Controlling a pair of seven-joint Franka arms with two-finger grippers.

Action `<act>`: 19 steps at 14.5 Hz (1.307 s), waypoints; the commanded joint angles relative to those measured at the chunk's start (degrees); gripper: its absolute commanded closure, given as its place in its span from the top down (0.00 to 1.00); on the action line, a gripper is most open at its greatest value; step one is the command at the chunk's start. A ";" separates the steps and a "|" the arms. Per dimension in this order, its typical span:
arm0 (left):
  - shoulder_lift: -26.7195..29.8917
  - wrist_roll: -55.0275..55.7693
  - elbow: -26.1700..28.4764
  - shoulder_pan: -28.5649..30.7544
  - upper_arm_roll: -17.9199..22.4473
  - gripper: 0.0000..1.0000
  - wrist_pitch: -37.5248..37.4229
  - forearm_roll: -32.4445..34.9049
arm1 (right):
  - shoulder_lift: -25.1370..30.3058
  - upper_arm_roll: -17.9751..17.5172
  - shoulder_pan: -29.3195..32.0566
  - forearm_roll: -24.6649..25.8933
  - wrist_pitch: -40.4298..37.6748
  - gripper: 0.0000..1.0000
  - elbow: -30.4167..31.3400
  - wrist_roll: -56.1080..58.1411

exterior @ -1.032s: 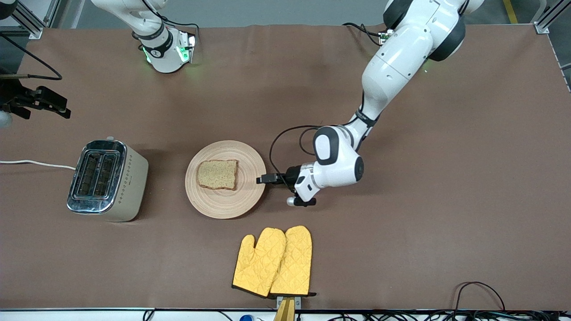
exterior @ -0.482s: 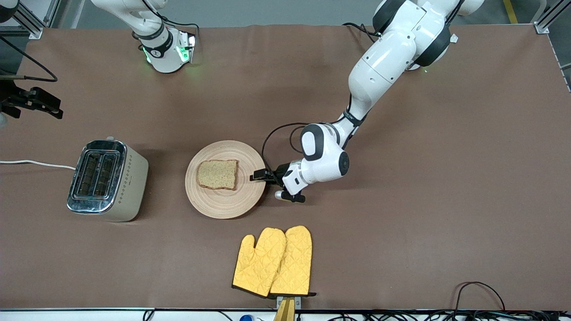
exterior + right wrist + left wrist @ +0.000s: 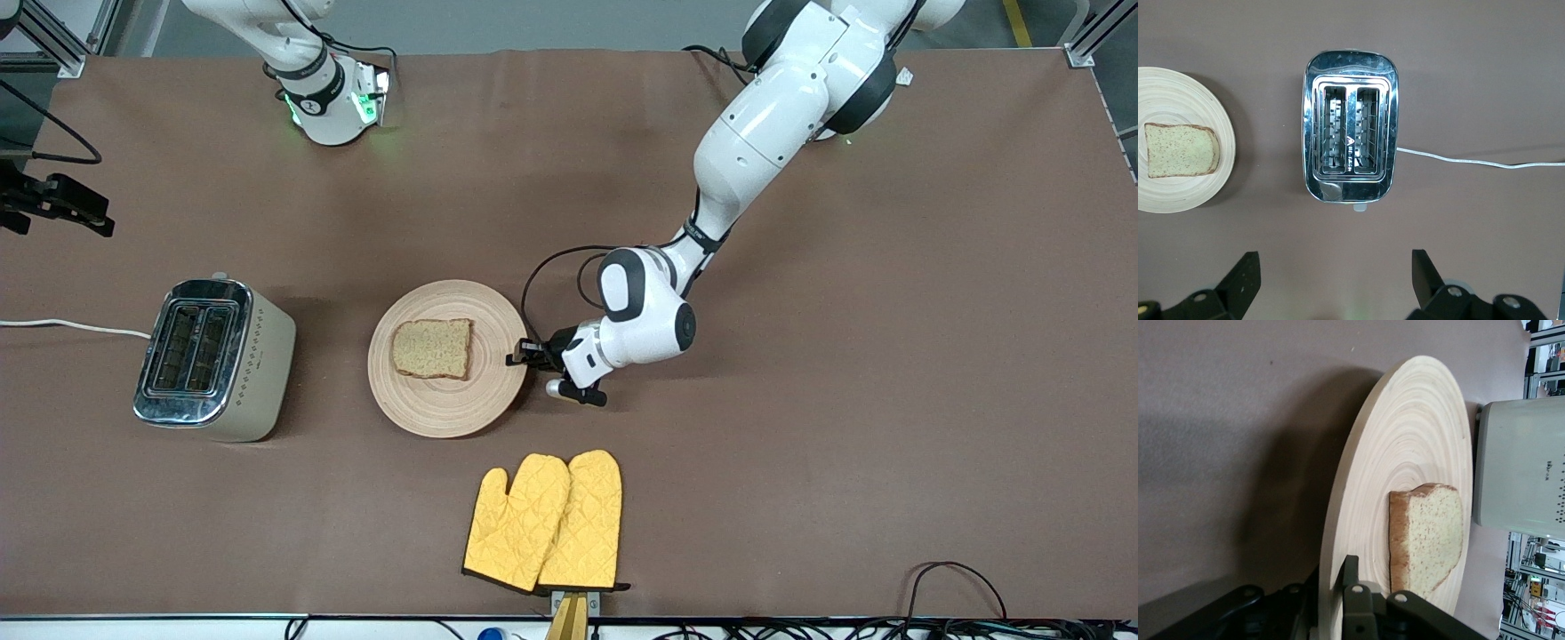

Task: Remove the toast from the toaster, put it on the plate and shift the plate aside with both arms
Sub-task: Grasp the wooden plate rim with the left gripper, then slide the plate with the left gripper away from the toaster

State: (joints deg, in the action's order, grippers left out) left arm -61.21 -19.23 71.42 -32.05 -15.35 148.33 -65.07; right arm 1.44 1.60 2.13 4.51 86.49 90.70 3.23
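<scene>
The toast (image 3: pixel 433 348) lies flat on the round wooden plate (image 3: pixel 444 411) in the middle of the table. My left gripper (image 3: pixel 524 354) is shut on the plate's rim on the side toward the left arm's end. In the left wrist view one finger (image 3: pixel 1350 570) lies on top of the plate (image 3: pixel 1418 433) and the other is under it, with the toast (image 3: pixel 1428 537) close by. My right gripper (image 3: pixel 55 200) is open and empty, high over the right arm's end of the table. Its wrist view shows the plate (image 3: pixel 1185 193) and toast (image 3: pixel 1181 150) below.
A chrome two-slot toaster (image 3: pixel 213 358) stands beside the plate toward the right arm's end, with its white cord (image 3: pixel 71 326) trailing off the table. It also shows in the right wrist view (image 3: pixel 1350 143). Yellow oven mitts (image 3: pixel 544 520) lie nearer the front camera than the plate.
My left gripper moved in to the plate's rim and closed on it; the plate shifted slightly toward the toaster. My right gripper drifted a little farther toward its end of the table.
</scene>
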 commanded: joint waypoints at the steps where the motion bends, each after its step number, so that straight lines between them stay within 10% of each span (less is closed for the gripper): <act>1: 2.66 -0.99 1.60 1.45 0.05 0.00 -0.14 -1.38 | 0.67 -0.63 0.60 -0.73 -0.09 1.00 0.44 0.90; 9: 15.51 -14.76 17.16 22.70 0.05 0.00 -25.60 -0.59 | 0.76 -0.72 -1.78 -0.73 -0.36 1.00 0.09 0.63; 19: 15.42 -23.47 17.61 52.77 0.14 0.00 -44.53 17.24 | 0.84 -0.63 -1.60 -0.82 -0.71 1.00 0.18 0.72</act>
State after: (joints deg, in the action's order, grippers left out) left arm -47.70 -41.24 87.82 18.01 -14.27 105.45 -49.39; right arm 1.44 0.96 0.31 4.42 86.30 90.65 3.58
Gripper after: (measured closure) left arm 0.885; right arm 0.000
